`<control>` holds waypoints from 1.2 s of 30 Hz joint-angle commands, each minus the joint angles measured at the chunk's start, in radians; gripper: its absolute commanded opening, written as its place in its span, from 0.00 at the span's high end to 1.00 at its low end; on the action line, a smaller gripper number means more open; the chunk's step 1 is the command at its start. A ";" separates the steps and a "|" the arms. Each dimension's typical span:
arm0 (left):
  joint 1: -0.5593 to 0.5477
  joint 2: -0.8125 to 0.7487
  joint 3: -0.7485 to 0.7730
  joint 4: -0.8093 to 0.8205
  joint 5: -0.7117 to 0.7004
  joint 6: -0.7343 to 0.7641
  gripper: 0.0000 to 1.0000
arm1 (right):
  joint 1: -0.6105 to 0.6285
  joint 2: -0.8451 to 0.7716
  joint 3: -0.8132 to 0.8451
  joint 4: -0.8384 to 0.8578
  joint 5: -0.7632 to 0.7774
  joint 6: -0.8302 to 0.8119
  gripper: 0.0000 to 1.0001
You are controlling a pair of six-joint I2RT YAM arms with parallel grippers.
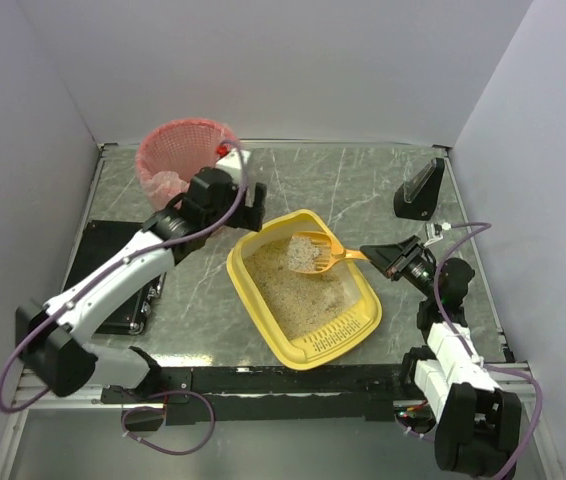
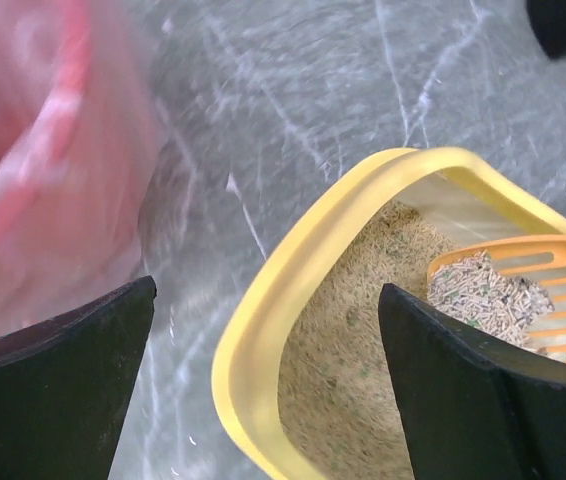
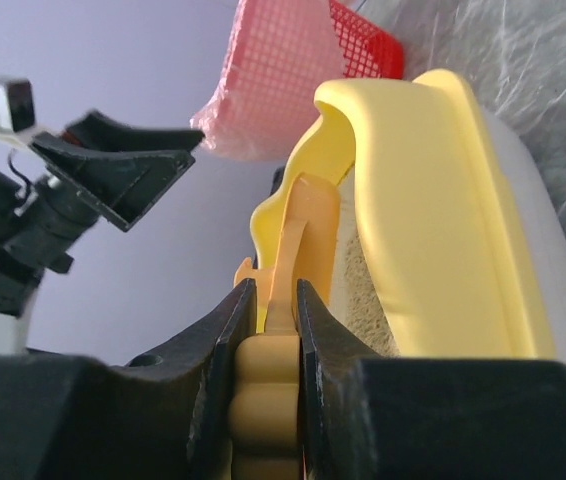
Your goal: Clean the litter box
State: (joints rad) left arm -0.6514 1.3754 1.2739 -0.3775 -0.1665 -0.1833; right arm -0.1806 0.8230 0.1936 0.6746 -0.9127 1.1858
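My right fingers point(image 3: 225, 345) pinch the loaded orange scoop point(image 1: 315, 255) over the litter box point(image 1: 240, 280); pink-lined basket point(image 1: 163, 165) upper left, left fingers point(image 2: 53, 400) gaping empty.

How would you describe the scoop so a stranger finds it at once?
Find the yellow litter box in the middle of the grey table. Over its far end is a small orange scoop, handle clamped in the right gripper. It alone is orange and slotted, and it carries pale litter.
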 commanded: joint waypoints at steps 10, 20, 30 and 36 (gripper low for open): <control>-0.002 -0.383 -0.263 0.002 -0.185 -0.387 0.03 | -0.044 0.289 -0.046 0.744 -0.117 0.514 1.00; -0.001 -0.380 -0.275 0.002 -0.186 -0.406 0.03 | -0.003 0.365 -0.007 0.846 -0.155 0.522 1.00; -0.001 -0.346 -0.283 0.012 -0.166 -0.395 0.03 | -0.040 -0.018 0.078 -0.047 -0.068 -0.029 1.00; 0.001 -0.322 -0.278 0.014 -0.156 -0.403 0.03 | -0.037 0.042 0.073 0.088 -0.143 0.062 1.00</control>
State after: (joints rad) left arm -0.6514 1.0416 0.9913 -0.3988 -0.3367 -0.5713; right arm -0.2203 0.8383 0.2409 0.7818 -1.0370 1.2842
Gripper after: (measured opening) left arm 0.970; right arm 0.273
